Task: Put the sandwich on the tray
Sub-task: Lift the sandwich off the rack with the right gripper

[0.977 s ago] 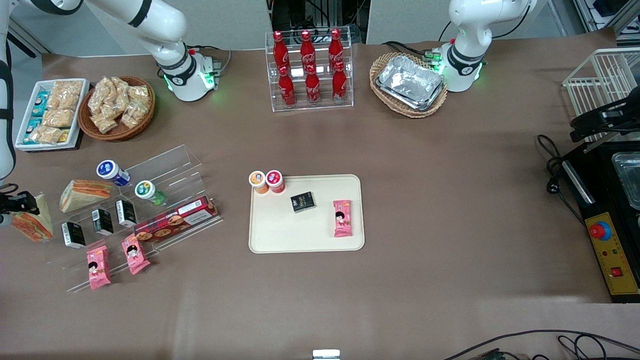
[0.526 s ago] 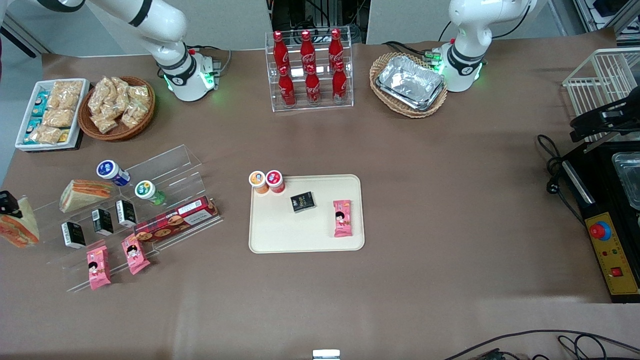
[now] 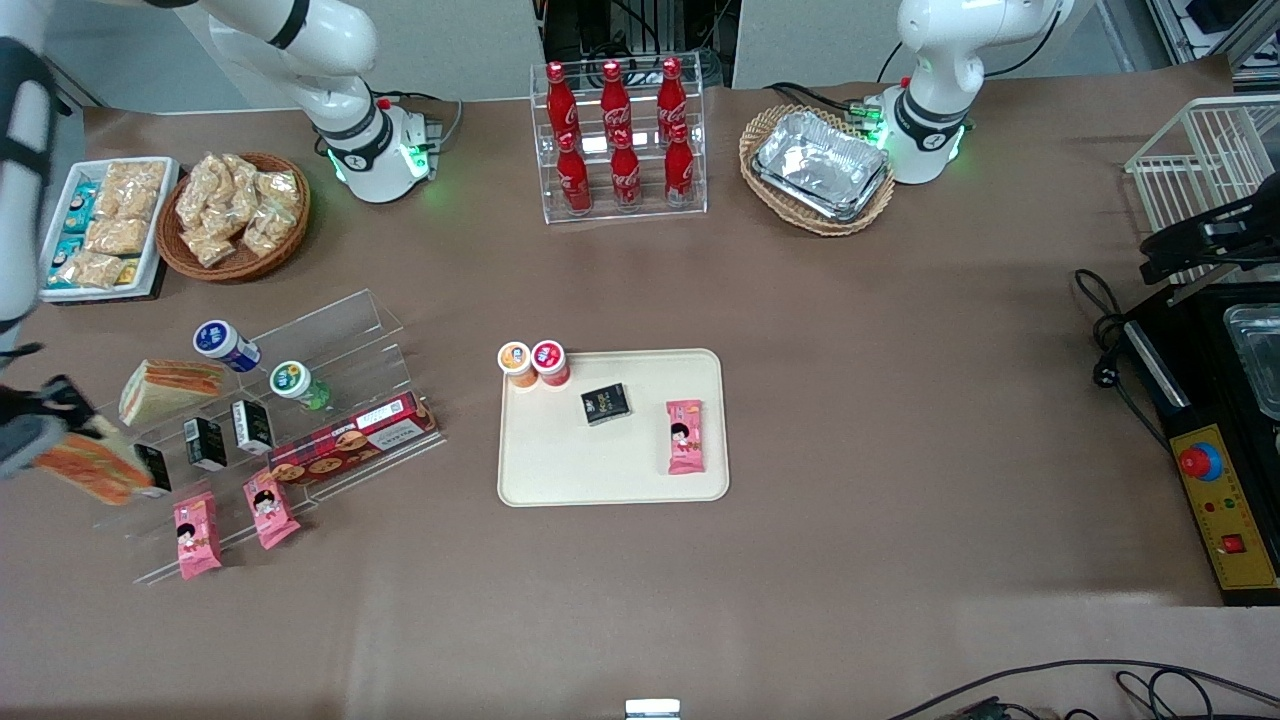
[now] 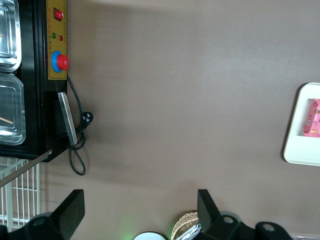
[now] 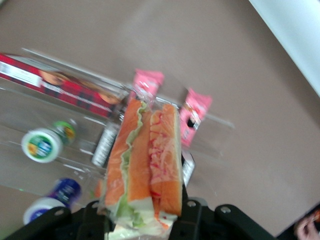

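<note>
Orange-filled, clear-wrapped triangular sandwich wedge hangs clamped in the end effector over the acrylic rack at the working arm's end, well apart from the cream rectangular plastic tray; the wrist view shows its filling edge-on, gripped for carrying.

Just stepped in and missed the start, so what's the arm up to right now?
The right arm's gripper is shut on a wrapped sandwich and holds it in the air by the clear display shelf, toward the working arm's end of the table. A second sandwich wedge sits on that shelf. The cream tray at mid-table holds a black packet and a pink snack pack, but no sandwich yet.
</note>
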Controlling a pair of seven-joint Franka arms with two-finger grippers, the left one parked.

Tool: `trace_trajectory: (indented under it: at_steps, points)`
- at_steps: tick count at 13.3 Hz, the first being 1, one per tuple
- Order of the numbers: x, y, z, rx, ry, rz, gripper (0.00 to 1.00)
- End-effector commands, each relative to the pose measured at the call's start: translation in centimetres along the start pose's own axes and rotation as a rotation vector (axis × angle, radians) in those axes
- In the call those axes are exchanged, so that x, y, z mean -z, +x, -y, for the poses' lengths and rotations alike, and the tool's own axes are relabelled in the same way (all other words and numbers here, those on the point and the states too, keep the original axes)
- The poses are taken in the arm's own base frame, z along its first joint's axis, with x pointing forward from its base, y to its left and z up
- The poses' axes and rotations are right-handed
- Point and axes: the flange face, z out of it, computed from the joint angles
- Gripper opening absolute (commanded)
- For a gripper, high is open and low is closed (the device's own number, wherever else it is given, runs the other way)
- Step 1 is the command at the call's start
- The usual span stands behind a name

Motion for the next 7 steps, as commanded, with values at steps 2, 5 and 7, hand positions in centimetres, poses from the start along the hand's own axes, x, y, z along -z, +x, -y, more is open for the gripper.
trace_trajectory:
  at_steps: [2, 5, 7]
  points:
    - [2.0, 9.1, 8.6, 0.182, 0.058, -0.045, 0.47]
    - [0.2, 14.8, 13.6, 0.237, 0.14, -0.096, 0.47]
    - [-1.4, 18.5, 17.3, 0.289, 0.172, -0.097, 0.47]
